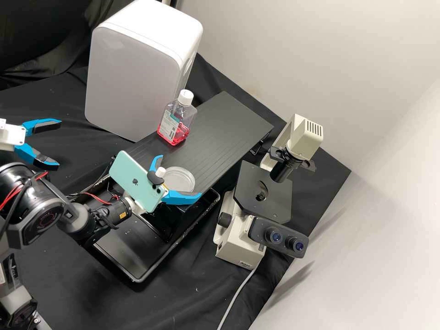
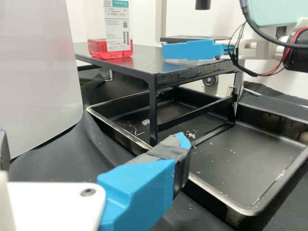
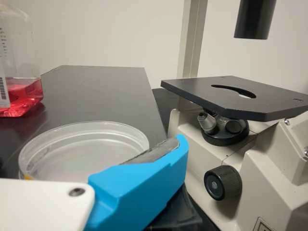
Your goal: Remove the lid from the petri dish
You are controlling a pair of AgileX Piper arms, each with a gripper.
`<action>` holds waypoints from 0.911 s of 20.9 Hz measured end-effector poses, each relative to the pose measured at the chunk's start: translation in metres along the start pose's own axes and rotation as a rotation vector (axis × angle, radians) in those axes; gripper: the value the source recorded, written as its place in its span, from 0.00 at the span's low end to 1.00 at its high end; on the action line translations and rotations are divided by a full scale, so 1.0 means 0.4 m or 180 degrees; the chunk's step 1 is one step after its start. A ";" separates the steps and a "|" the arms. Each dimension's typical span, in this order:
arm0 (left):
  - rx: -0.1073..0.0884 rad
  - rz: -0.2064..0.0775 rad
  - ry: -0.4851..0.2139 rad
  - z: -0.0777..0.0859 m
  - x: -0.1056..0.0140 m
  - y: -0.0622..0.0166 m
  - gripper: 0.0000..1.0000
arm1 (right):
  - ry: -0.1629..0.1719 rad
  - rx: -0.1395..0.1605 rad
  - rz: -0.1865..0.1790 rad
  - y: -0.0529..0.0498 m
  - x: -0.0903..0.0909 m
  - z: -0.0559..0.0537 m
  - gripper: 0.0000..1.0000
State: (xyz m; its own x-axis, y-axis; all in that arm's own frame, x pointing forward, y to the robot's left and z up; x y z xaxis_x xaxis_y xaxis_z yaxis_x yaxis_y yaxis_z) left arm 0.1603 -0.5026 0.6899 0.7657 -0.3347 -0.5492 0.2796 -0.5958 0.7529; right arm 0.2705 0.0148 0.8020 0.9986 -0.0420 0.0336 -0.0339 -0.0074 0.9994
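- The right gripper, lower centre-left in the high view, has its blue fingers spread wide. One finger lies on each side of the petri dish, and I cannot tell whether they touch its rim.
- The petri dish is clear and round. It lies flat at the near end of the black shelf, and its lid cannot be told apart from the base.
- The left gripper, at the left edge of the frame, also stands wide open and holds nothing. It hangs over the cloth, well apart from the dish.
- A flask with red liquid and a white cap stands at the shelf's left edge, above the dish in the frame.
- The shelf stands on thin legs inside a black tray, whose floor is scuffed and flecked with pale specks.
- A white box with rounded corners sits in the upper left, just behind the flask.
- A pale microscope stands right of centre, just beside the shelf and tray.
- A black cloth covers the bench, creased and dotted with white crumbs.
- A plain pale wall takes the upper right and the right side.
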 end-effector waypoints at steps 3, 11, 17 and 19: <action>0.0000 0.0000 0.0000 0.000 0.000 0.000 1.00 | 0.0009 0.0001 0.0009 0.001 0.002 -0.002 1.00; 0.0000 0.0000 0.0000 0.000 0.000 0.000 1.00 | -0.0027 0.0003 0.0268 0.060 -0.038 0.006 1.00; 0.0000 0.0000 0.0000 0.000 0.000 0.000 1.00 | 0.0005 -0.0006 0.0325 0.073 -0.043 0.001 1.00; 0.0000 0.0000 0.0000 0.000 0.000 0.000 1.00 | 0.0014 -0.0006 0.0306 0.069 -0.042 0.000 1.00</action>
State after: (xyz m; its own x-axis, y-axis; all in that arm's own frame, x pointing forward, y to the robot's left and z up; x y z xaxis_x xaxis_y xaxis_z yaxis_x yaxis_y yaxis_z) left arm 0.1603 -0.5026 0.6899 0.7657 -0.3347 -0.5492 0.2796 -0.5958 0.7529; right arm 0.2527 0.0155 0.8289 0.9909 -0.0381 0.1293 -0.1295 -0.0017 0.9916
